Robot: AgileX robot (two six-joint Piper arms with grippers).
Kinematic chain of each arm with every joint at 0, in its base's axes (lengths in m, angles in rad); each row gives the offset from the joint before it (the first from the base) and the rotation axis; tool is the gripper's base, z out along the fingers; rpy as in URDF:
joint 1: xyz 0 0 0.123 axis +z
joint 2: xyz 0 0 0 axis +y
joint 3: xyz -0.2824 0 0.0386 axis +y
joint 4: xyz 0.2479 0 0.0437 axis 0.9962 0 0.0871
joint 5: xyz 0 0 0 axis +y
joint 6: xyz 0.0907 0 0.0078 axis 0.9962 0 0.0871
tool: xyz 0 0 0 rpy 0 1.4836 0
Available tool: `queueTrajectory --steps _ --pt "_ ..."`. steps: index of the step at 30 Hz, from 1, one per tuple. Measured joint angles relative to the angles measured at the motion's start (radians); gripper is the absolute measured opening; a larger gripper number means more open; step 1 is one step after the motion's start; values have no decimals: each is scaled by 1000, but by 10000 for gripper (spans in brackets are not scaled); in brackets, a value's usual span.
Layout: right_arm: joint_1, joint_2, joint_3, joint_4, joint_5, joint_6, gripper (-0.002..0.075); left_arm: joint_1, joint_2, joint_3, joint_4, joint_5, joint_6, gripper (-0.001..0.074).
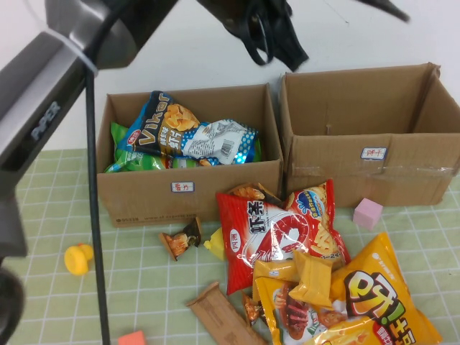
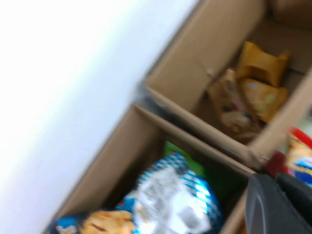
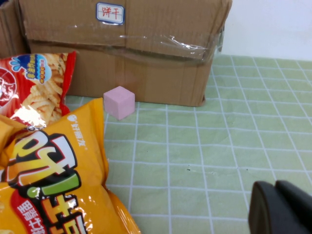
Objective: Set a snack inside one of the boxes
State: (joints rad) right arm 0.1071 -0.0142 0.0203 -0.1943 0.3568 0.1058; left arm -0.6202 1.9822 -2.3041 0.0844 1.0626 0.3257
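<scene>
Two open cardboard boxes stand side by side at the back. The left box (image 1: pixel 144 194) holds a blue Vikor bag (image 1: pixel 162 122), a silver-blue bag (image 1: pixel 219 140) and a green one. The right box (image 1: pixel 345 172) holds yellow packets (image 2: pixel 261 63). My left gripper (image 1: pixel 287 54) hangs high over the gap between the boxes, shut with nothing in it (image 2: pixel 282 195). A pile of snacks lies in front: a red bag (image 1: pixel 277 233) and an orange bag (image 1: pixel 377 295). My right gripper (image 3: pixel 275 204) is shut and empty, well above the mat beside the orange bag (image 3: pixel 48 165).
A pink cube (image 1: pixel 367 213) sits in front of the right box. On the checked mat lie a yellow toy (image 1: pixel 77 259), a small brown packet (image 1: pixel 181 241), a brown bar (image 1: pixel 223 316) and a red block (image 1: pixel 131 338). My left arm (image 1: pixel 43 100) and its cable cross the left side.
</scene>
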Motion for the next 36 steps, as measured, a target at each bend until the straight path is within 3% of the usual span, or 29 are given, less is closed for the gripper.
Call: queueTrajectory --steps 4,9,19,28,36 --pt "0 0 0 0 0 0 -2 -49 -78 134 2 -43 7 0" --pt "0 0 0 0 0 0 -2 -118 -270 452 14 -229 -9 0" --pt "0 0 0 0 0 0 -2 -132 -713 1064 22 -470 -176 -1" --pt "0 0 0 0 0 0 -2 -132 -1082 1330 5 -422 -253 -1" --pt "0 0 0 0 0 0 -2 -132 -1308 1364 18 -199 -262 -1"
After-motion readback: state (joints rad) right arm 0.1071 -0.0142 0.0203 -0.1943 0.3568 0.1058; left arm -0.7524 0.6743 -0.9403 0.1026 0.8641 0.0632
